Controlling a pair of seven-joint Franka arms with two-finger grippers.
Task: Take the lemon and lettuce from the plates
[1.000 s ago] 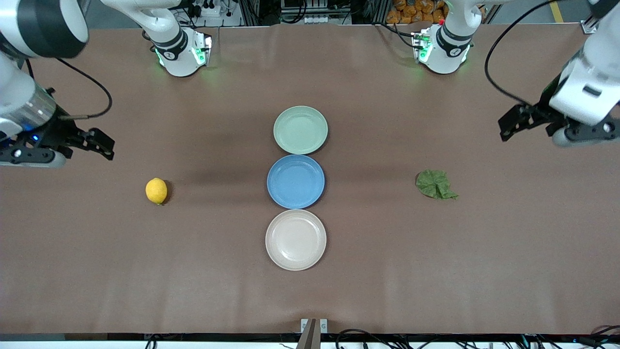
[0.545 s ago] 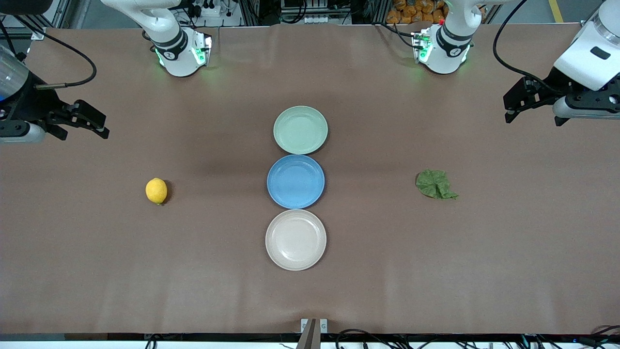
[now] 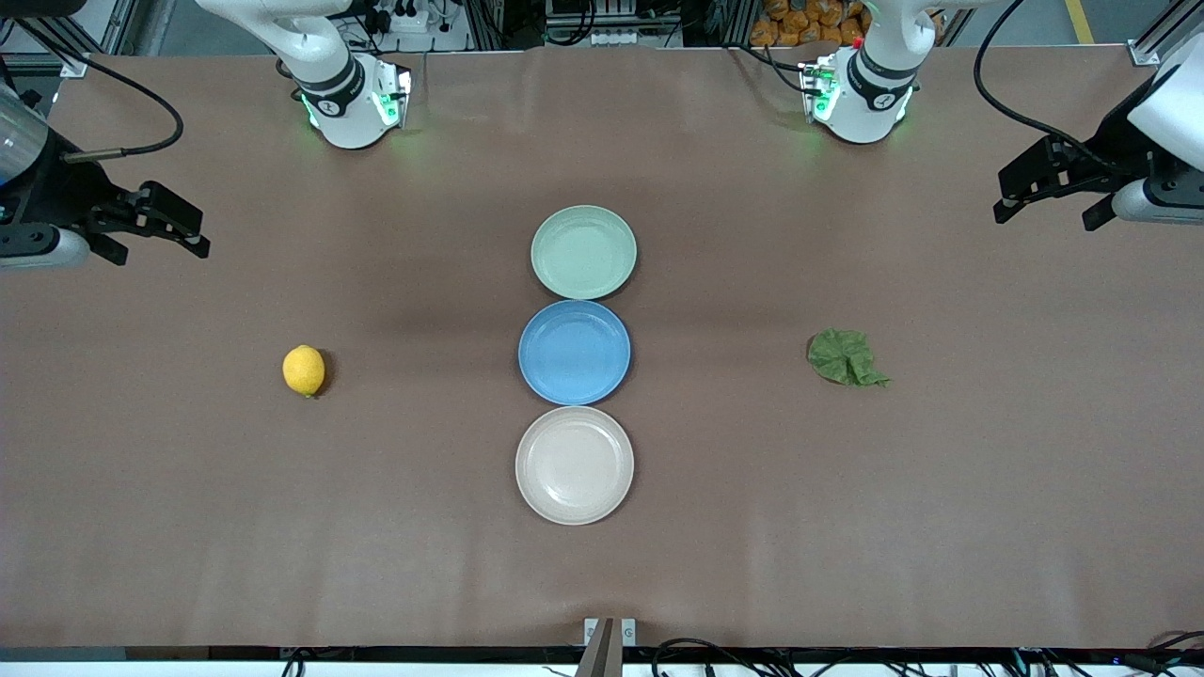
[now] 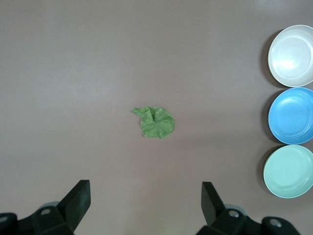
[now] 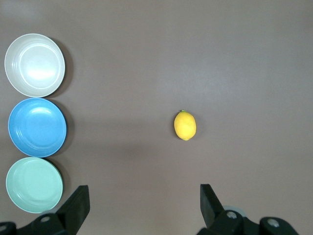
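Note:
The lemon [image 3: 303, 370] lies on the bare table toward the right arm's end, off any plate; it also shows in the right wrist view [image 5: 185, 125]. The lettuce [image 3: 847, 357] lies on the bare table toward the left arm's end, and shows in the left wrist view [image 4: 155, 122]. The pale green plate [image 3: 583, 252] and the beige plate [image 3: 574, 465] are both empty. My right gripper [image 3: 193, 232] is open and empty, high over the table's right-arm end. My left gripper [image 3: 1011, 193] is open and empty, high over the left-arm end.
A blue plate [image 3: 574, 353], also empty, sits between the green and beige plates in a row at the table's middle. The arm bases [image 3: 353, 99] stand along the edge farthest from the front camera.
Both grippers have risen and drawn back toward their own ends of the table and toward the bases. Lemon, lettuce and plates have not moved.

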